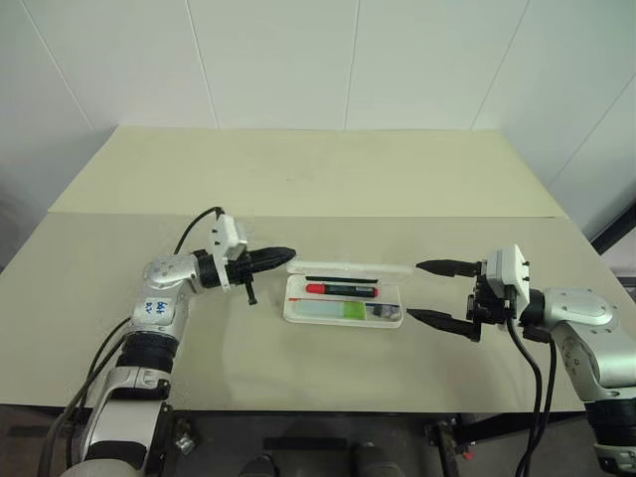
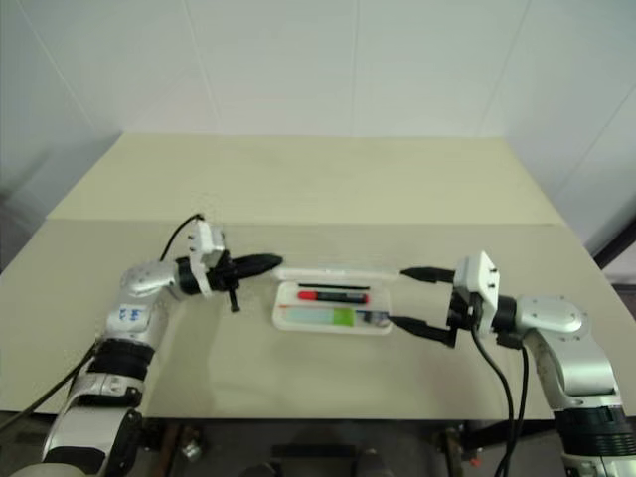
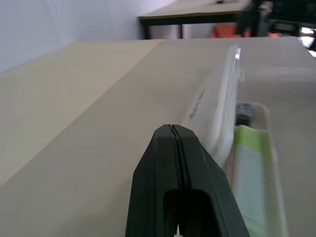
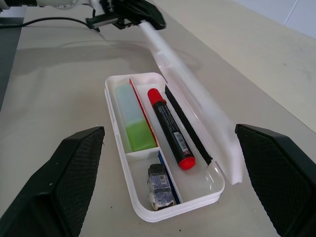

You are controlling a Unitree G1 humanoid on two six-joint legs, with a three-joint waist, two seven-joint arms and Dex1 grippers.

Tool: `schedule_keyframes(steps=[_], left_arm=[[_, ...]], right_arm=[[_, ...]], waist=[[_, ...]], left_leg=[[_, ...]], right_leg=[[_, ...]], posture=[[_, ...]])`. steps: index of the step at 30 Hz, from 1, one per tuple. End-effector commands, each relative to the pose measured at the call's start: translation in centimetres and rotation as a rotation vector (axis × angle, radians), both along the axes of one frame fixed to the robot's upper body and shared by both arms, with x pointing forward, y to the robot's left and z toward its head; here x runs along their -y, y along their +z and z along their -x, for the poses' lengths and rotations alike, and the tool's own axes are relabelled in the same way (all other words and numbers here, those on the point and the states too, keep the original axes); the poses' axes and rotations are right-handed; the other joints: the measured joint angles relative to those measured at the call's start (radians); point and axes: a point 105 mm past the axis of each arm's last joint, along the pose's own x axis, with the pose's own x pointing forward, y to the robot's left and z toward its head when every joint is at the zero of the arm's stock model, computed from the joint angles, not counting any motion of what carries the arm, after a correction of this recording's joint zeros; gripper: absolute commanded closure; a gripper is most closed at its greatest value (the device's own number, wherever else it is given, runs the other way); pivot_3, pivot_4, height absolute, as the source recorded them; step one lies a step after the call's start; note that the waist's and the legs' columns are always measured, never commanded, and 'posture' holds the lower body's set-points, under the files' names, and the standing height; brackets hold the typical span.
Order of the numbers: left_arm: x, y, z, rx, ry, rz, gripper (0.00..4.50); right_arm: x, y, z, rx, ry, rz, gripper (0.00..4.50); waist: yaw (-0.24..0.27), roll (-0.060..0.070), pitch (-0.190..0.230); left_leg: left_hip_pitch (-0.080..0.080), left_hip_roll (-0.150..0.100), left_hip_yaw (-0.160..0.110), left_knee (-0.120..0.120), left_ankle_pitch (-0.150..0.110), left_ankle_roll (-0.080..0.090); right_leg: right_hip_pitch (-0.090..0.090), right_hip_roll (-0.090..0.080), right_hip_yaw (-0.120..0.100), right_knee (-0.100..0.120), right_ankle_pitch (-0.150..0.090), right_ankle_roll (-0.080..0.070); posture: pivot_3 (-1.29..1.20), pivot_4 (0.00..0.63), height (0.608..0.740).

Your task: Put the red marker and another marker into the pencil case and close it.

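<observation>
From your head views, the pencil case (image 1: 344,303) lies open on the bench (image 1: 328,179), between both claws. The left claw (image 1: 276,256), fingers pressed together, points at the raised lid's near end. The right claw (image 1: 435,292) stands spread wide, just beside the case's other end, holding nothing.

In your left wrist view, the closed fingers (image 3: 180,197) sit just beside the upright lid.

In your right wrist view, the red marker (image 4: 171,128) lies in the tray alongside the pale blue-and-green block (image 4: 133,123), ahead of the spread fingers (image 4: 59,187).
</observation>
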Motion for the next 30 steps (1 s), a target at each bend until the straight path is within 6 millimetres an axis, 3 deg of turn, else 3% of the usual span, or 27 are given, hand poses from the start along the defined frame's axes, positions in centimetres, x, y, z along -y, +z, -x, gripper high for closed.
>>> schedule_keyframes(steps=[1,7,17,30], left_arm=[[0.8,-0.3,1.5,0.037,-0.093,-0.069,4.47],[1.5,-2.6,2.5,-0.014,-0.154,-0.166,4.47],[1.9,-5.8,0.3,-0.164,-0.007,-0.286,4.47],[3.7,-5.9,1.1,-0.309,-0.054,-0.340,4.47]], right_arm=[[-0.2,0.8,0.3,0.048,0.009,-0.010,0.00],[-0.2,0.8,0.3,0.048,0.007,-0.012,0.00],[-0.3,0.7,0.6,0.056,-0.011,-0.027,0.00],[-0.8,0.5,1.3,0.047,-0.043,-0.052,0.00]], waist=[[0.000,0.000,0.000],[-0.003,0.000,0.000],[-0.001,0.000,0.000],[-0.002,0.000,0.000]], left_leg=[[0.000,0.000,0.000,0.000,0.000,0.000],[0.000,0.000,0.000,0.000,0.000,0.000],[0.001,0.000,0.000,0.001,0.000,0.000],[0.003,0.000,0.000,0.004,0.001,0.001]], right_leg=[[0.000,0.000,0.000,0.000,0.000,0.000],[0.000,0.000,0.000,0.000,0.000,0.000],[0.001,0.000,0.000,0.000,0.000,0.000],[0.005,0.000,0.001,-0.001,-0.004,-0.006]], posture=[[0.00,0.150,0.740],[0.00,0.150,0.740],[0.00,0.150,0.740],[0.00,0.150,0.740]])
